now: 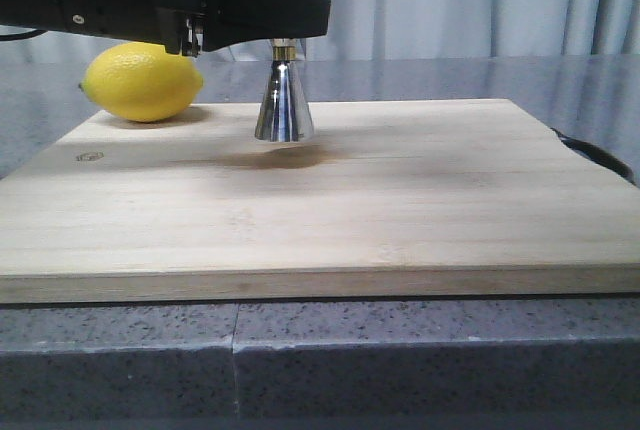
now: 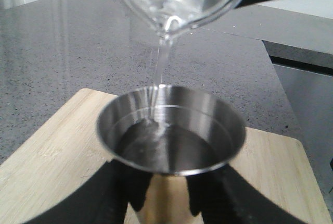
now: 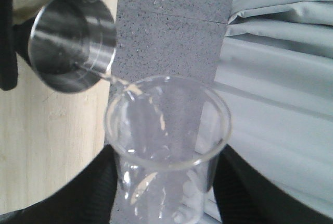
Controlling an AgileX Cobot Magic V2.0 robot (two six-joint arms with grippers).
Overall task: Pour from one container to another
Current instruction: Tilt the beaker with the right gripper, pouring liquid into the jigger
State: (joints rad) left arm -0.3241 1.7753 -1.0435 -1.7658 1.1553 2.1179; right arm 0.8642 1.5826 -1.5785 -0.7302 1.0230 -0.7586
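While the glass beaker (image 2: pixel 182 0) tips in the right hand (image 3: pixel 166 182), clamped around it, its thin stream falls into the steel jigger (image 2: pixel 171 130), gripped by the left hand (image 2: pixel 161 198) and lifted above the board (image 1: pixel 320 200). Tilting further could overshoot the jigger's rim and spill.

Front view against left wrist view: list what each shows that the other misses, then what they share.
Only the front view shows the lemon at the board's back left corner and the jigger's lower cone. Only the left wrist view shows the glass beaker tipped, its thin stream of clear liquid falling into the jigger's open top cup. Both show the steel jigger and the wooden cutting board.
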